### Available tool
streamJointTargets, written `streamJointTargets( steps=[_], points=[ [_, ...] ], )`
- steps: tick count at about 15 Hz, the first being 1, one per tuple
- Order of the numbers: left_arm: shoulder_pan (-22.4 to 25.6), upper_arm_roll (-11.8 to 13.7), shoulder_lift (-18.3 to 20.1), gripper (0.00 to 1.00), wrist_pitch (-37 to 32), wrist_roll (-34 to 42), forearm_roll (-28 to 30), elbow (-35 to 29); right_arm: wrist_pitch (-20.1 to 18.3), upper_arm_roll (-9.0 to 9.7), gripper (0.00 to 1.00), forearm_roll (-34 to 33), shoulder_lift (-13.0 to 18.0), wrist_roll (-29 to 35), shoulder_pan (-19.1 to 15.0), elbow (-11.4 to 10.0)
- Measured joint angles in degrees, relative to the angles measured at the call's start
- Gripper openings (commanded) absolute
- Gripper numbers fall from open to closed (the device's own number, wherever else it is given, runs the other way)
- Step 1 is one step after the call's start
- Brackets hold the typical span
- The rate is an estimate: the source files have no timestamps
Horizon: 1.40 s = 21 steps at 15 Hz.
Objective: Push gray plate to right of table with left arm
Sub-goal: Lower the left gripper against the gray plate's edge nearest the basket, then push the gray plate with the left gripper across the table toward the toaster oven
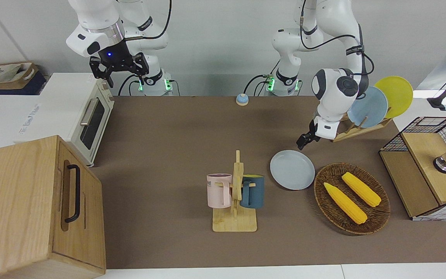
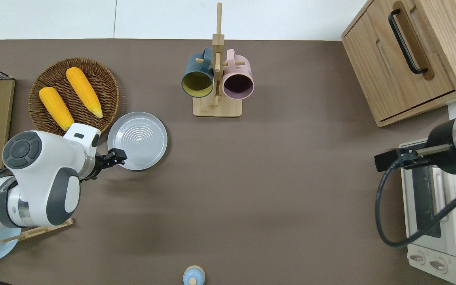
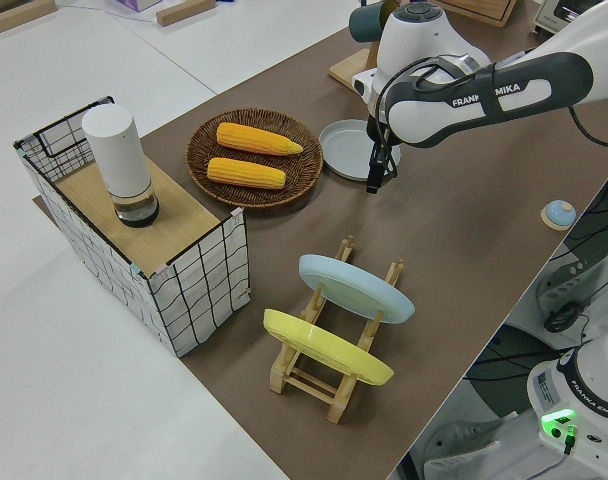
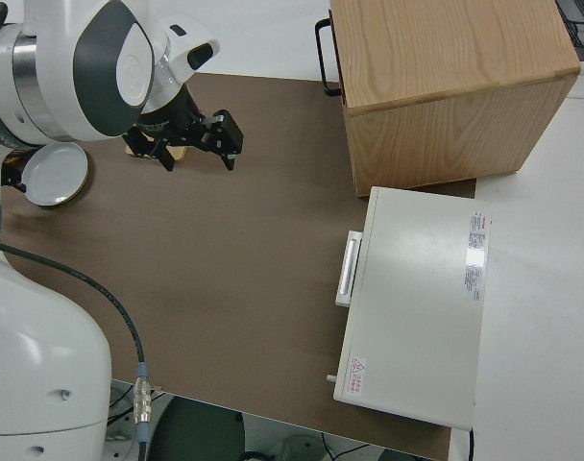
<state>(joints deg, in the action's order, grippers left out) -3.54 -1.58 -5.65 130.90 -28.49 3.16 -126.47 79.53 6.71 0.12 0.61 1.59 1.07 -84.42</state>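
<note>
Just over the gray plate (image 2: 137, 140) rim, left end effector (image 2: 118, 154) angled downward, fingers together, empty.

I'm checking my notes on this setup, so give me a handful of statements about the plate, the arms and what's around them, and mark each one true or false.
1. The gray plate lies flat on the table. True.
2. The wicker basket beside the gray plate holds three corn cobs. False: it holds two.
3. The left gripper is over the gray plate's rim on the side toward the left arm's end of the table. True.
4. The right arm grips the pink mug. False: the right arm is parked, and the pink mug hangs on the wooden mug stand.
5. The blue mug hangs beside the pink mug. True.
</note>
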Motion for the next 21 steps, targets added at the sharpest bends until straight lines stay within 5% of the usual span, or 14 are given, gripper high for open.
streamJointTargets(
  steps=[12,14,21],
  points=[
    [-0.17,-0.15,-4.18,0.98,7.93,-1.08,0.00,-1.21,0.00,0.00,0.983,0.00,0.00,0.00,0.00,0.00],
    [-0.35,-0.15,-4.49,0.90,9.05,-1.31,0.00,-1.77,0.00,0.00,0.983,0.00,0.00,0.00,0.00,0.00],
    [-0.55,-0.15,-4.25,0.05,9.51,-1.49,0.00,-1.89,0.00,0.00,0.983,0.00,0.00,0.00,0.00,0.00]
  ],
)
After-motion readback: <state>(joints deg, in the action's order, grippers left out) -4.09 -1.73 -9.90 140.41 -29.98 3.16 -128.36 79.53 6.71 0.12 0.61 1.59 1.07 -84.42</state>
